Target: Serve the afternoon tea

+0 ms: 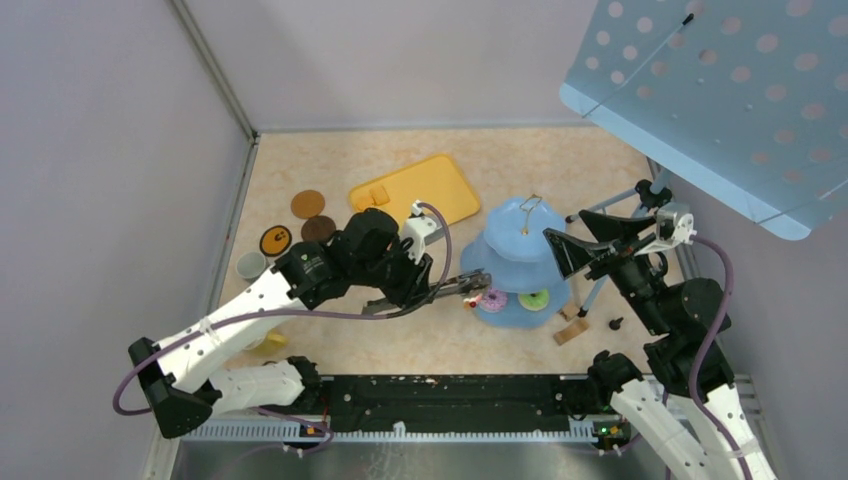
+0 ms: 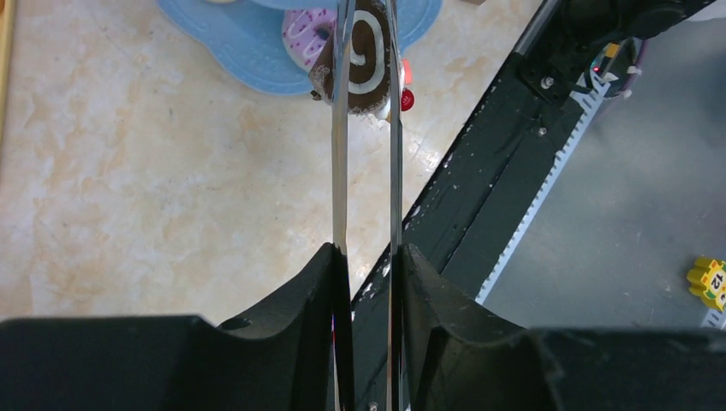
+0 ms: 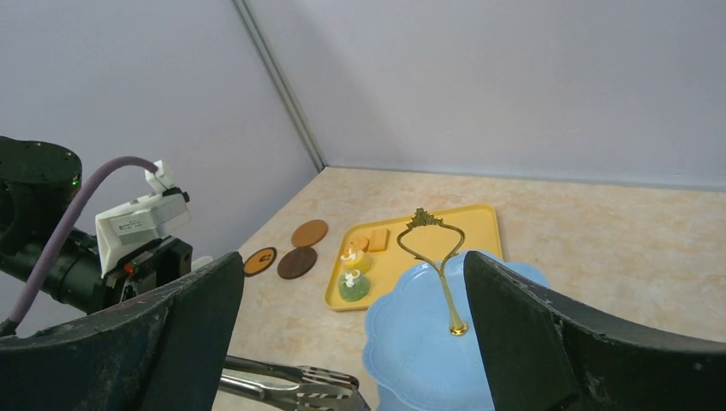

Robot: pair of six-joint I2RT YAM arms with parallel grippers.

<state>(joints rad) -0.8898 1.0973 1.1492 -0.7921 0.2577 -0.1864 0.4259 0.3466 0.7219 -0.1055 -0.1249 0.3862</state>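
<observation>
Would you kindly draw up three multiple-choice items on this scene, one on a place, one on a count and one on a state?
1. Where is the brown swirl cake?
A. inside a mug
B. between the tips of the tongs
C. on the bare table

2. How many round coasters lie beside the yellow tray?
A. three
B. one
C. five

3. How do the fingers of the right gripper stand?
A. shut on a mug
B. shut on nothing
C. wide apart, holding nothing

Answers: 1 B, the tongs, clamped in the left gripper, pinch it next to the bottom tier of the stand. 2 A, the right wrist view shows three. 3 C, in that view there is a wide gap between them and they grip nothing.
</observation>
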